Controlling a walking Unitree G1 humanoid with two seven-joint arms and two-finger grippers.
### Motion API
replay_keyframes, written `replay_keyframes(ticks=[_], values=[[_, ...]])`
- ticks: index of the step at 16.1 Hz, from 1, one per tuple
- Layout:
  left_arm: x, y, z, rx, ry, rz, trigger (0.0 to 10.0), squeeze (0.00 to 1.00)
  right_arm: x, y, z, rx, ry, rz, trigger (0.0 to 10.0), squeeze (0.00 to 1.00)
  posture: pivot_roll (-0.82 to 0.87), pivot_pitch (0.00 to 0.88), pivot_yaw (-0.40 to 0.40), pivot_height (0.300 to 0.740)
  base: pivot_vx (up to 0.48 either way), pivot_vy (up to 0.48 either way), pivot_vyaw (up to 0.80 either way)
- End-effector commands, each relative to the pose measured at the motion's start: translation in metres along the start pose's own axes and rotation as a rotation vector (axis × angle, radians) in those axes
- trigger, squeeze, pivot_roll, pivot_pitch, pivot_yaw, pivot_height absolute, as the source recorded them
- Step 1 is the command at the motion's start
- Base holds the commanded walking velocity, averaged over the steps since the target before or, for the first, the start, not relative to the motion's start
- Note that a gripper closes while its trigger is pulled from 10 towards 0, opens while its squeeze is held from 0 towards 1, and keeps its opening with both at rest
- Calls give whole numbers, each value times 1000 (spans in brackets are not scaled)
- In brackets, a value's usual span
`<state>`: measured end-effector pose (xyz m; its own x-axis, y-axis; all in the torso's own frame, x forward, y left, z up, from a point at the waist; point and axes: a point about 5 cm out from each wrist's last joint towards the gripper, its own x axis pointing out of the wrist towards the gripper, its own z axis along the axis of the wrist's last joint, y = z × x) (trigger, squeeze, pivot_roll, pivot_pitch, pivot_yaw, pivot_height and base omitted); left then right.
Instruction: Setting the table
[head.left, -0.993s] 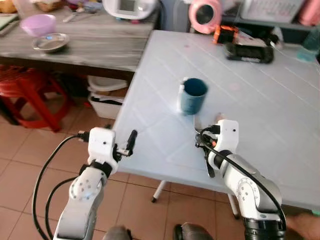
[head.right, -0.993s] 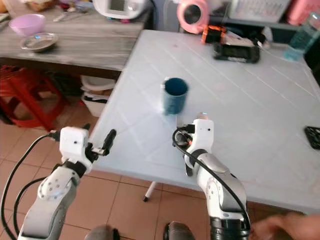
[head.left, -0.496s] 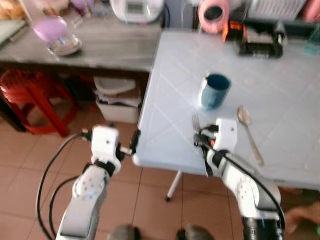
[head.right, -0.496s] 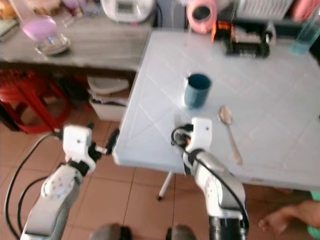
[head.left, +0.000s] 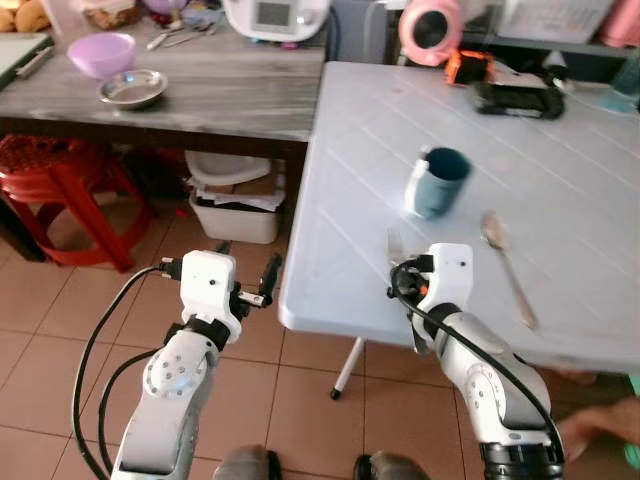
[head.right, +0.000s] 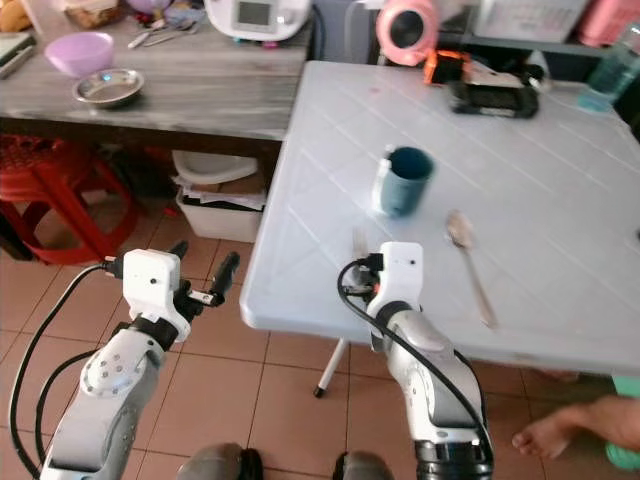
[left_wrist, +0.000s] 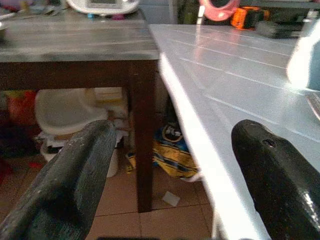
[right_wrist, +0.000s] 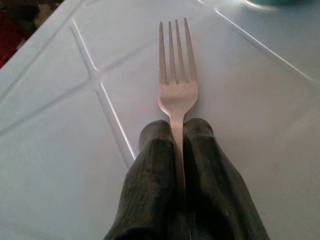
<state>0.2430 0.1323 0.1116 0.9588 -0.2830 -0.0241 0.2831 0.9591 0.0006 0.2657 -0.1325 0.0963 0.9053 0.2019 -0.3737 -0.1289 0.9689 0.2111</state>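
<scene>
From the head camera I see the pale blue counter filling the right half of the frame. My right claw sits in the lower centre, just over the counter's near edge, clenched on a fork whose tines point up the frame toward a blue mug in the middle. A spoon lies to the right of the fork, handle toward the bottom. My left claw hangs at lower left over the tiled floor, just off the counter's corner. A wooden table in the upper left carries a purple bowl and a metal dish; a red stool stands beneath it.

In the left wrist view the left claw's fingers are spread wide, released, with the counter's edge running between them.

In the right wrist view both fingers pinch the fork's handle, its tines lying low over the counter.
</scene>
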Motion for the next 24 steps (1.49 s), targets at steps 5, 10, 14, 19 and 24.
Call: replay_keyframes(ticks=[5,10,14,19,24], values=[[7,-3,0,-18,-14,-10,10000,0,4,1,5,-2,-68,9,10000,0,-7,11,0,740,310,366,0],[9,-2,0,-16,-18,-2,10000,0,6,3,4,-19,-86,22,10000,0,-1,0,-5,740,101,422,0],[11,-2,0,-5,-25,-2,10000,0,7,2,8,-20,-114,9,10000,0,-3,0,-6,740,0,443,0],[16,-5,0,2,-54,22,10000,0,5,-9,16,-70,-198,-57,10000,0,-15,0,0,740,0,432,0],[19,-3,2,4,-81,38,10000,0,6,-8,15,-58,-211,-57,10000,0,-15,0,3,740,274,348,0]])
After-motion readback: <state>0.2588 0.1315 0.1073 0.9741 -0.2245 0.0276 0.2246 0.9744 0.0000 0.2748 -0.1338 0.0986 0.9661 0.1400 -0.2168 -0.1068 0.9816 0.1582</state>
